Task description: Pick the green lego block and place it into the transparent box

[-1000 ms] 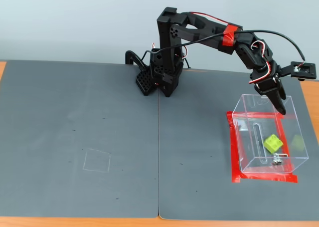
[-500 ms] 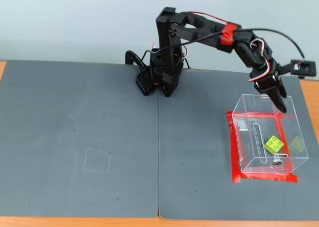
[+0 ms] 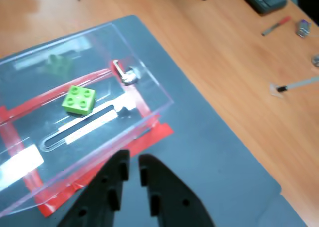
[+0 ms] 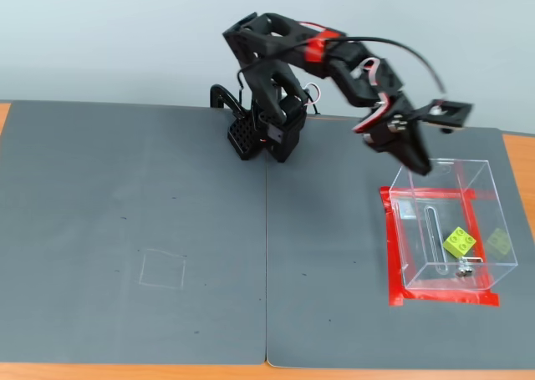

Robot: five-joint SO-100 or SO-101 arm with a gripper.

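We see the black claw [image 4: 420, 164] nearly closed and empty, above the clear acrylic box's [image 4: 493, 203] far-left rim; the small lime-green studded brick [image 4: 459, 242] lies inside, beyond it.

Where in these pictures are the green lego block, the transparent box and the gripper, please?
green lego block [image 3: 79, 99], wrist view, on its studded top.
transparent box [image 4: 443, 281], fixed view, on its near bottom edge.
gripper [image 3: 132, 159], wrist view, between the two black fingertips.
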